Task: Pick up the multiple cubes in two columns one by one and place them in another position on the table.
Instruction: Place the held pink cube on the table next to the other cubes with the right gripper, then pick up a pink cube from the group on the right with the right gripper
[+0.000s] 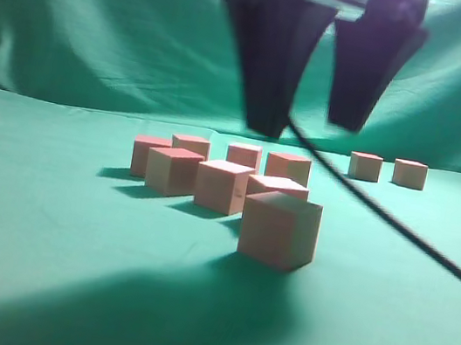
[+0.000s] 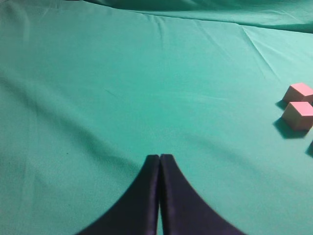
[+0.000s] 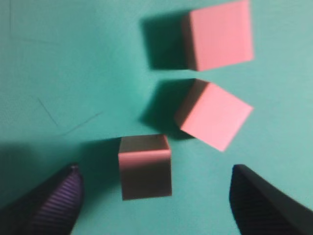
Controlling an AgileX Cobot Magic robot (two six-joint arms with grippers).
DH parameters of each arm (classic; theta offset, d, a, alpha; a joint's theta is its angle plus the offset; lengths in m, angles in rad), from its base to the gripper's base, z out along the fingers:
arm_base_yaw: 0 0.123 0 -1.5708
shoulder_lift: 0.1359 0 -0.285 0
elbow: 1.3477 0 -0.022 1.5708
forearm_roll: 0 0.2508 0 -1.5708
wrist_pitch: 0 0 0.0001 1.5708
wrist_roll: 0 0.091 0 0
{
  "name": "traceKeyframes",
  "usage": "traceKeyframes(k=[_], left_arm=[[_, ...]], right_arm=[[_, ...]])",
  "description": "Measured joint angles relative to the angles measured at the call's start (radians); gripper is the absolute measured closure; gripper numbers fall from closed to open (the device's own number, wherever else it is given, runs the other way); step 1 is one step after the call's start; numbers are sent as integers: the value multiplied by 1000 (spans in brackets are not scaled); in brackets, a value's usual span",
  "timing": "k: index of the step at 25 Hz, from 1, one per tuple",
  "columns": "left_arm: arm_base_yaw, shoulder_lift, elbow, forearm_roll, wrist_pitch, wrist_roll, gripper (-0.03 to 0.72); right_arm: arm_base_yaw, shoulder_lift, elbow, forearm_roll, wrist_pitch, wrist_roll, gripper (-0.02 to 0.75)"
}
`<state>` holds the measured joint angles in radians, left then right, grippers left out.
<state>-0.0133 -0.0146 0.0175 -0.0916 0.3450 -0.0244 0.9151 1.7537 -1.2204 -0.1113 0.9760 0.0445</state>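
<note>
Exterior view: the right gripper [image 1: 309, 128] hangs at upper centre, jaws spread wide with nothing between them, above a cluster of 8 cubes [image 1: 225, 186] at mid-frame on the table [image 1: 44, 230]. 2 further cubes [image 1: 388, 170] sit side by side at right, well apart from the cluster. A dark cable [image 1: 383, 211] runs diagonally toward the right edge. Right wrist view: the fingers [image 3: 46, 205] stand at the lower corners, far apart, with 1 cube [image 3: 145, 166] on the cloth between them, touching neither; 2 more lie above it. Left wrist view: the left gripper [image 2: 160, 159] at lower centre is fully closed and empty; 2 cubes show at the right edge.
</note>
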Motion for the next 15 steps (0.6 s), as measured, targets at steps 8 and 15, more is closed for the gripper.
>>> traceKeyframes(k=[8, 15], left_arm=[[0, 0, 0, 0, 0, 0, 688], [0, 0, 0, 0, 0, 0, 688]], right_arm=[[-43, -93, -116, -348, 101, 135, 196], [-137, -156, -122, -466, 112, 369, 196]])
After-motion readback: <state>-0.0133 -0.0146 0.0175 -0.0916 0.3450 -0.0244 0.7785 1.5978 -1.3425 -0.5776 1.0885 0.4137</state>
